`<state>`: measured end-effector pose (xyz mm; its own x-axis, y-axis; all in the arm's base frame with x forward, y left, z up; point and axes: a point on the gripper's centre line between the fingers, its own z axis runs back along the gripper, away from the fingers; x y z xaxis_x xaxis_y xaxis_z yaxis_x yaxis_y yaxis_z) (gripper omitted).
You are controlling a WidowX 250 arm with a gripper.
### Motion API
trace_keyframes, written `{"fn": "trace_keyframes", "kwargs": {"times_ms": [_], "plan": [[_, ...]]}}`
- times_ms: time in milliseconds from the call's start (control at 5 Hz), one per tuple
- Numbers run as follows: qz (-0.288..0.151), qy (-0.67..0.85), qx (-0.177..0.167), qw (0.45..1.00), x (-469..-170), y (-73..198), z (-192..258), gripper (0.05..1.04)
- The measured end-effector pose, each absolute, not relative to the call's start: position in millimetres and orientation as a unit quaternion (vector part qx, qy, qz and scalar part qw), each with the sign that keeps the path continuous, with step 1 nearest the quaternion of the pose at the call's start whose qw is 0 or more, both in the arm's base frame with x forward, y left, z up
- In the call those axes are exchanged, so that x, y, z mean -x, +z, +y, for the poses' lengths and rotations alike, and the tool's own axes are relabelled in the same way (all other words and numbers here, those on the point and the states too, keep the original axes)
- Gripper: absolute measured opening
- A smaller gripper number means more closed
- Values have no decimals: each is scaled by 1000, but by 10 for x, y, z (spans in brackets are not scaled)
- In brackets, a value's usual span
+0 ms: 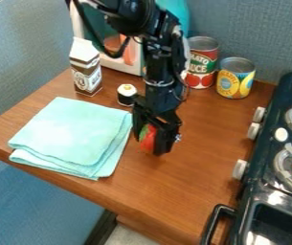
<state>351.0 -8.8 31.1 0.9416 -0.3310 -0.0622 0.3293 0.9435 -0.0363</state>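
Your gripper [153, 139] looks closed around the red-and-green toy fruit [148, 140], which sits between the fingers, directly under the wrist. Its long axis seems to run from eleven toward five o'clock, green end uppermost. From there, the folded turquoise cloth [74, 134] lies just beside, at nine; the stove [263, 162] stands apart, toward four. You can't tell whether the fruit touches the table [180, 191].

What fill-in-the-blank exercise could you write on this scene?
The gripper holds a green-topped object whose lower part is ____.
In the picture, the stove is on the ____ side.
The carton stands ____, not on its side.
The cans behind the gripper number ____.

Missing words: red; right; upright; two
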Motion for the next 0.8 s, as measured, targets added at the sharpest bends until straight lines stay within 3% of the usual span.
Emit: {"fn": "trace_keyframes", "kwargs": {"times_ms": [400, 800], "plan": [[44, -164, 19, 985, -3425, 194, -96, 823], [40, -157, 24, 986, -3401, 168, -116, 997]]}}
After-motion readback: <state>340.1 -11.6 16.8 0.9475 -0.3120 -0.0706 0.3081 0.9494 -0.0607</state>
